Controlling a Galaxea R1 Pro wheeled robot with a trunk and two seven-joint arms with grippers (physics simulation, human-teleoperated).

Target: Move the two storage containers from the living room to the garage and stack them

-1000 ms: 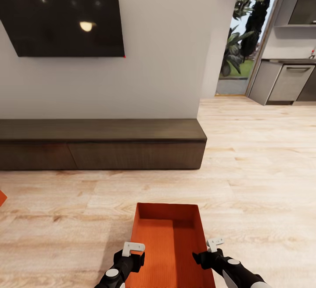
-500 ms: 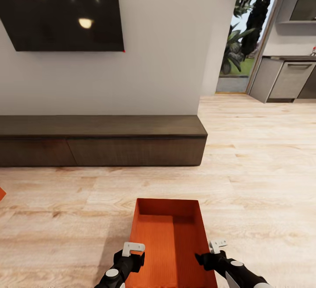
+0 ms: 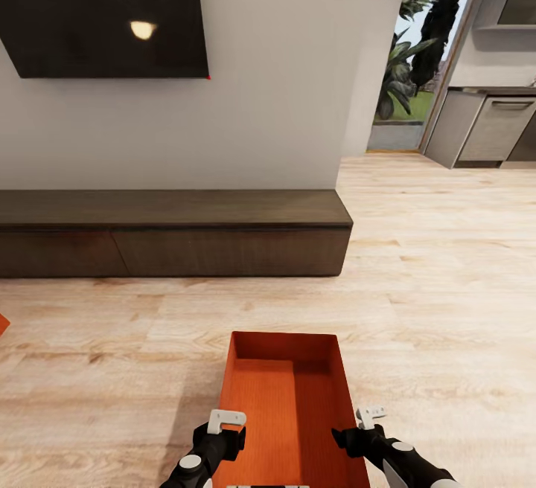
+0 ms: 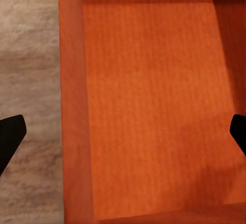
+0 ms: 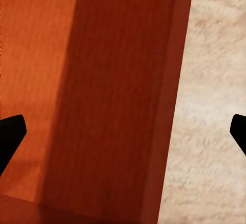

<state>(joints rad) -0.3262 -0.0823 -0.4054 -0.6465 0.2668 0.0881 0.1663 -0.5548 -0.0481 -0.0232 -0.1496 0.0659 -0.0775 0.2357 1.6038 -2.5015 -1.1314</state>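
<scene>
Left gripper [image 3: 225, 421]: fingers spread wide, one on each side of the near container's left wall; nothing clamped.
Storage container [image 3: 286, 406]: orange-red bin resting on pale wood floor [image 3: 447, 309], between both grippers, empty inside.
Right gripper [image 3: 369, 416]: jaws wide apart, straddling the bin's right wall [image 5: 171, 106]; no hold taken.
Second container [image 3: 3, 324]: an orange corner far off beyond the left gripper, at the picture's edge.
Progress: both bins judged to be in the living room; gripping, carrying and stacking all remain.
Clearance: low dark cabinet [image 3: 171, 231] ahead of the grippers; open floor beyond the right gripper leads toward the doorway [image 3: 406, 64].
</scene>
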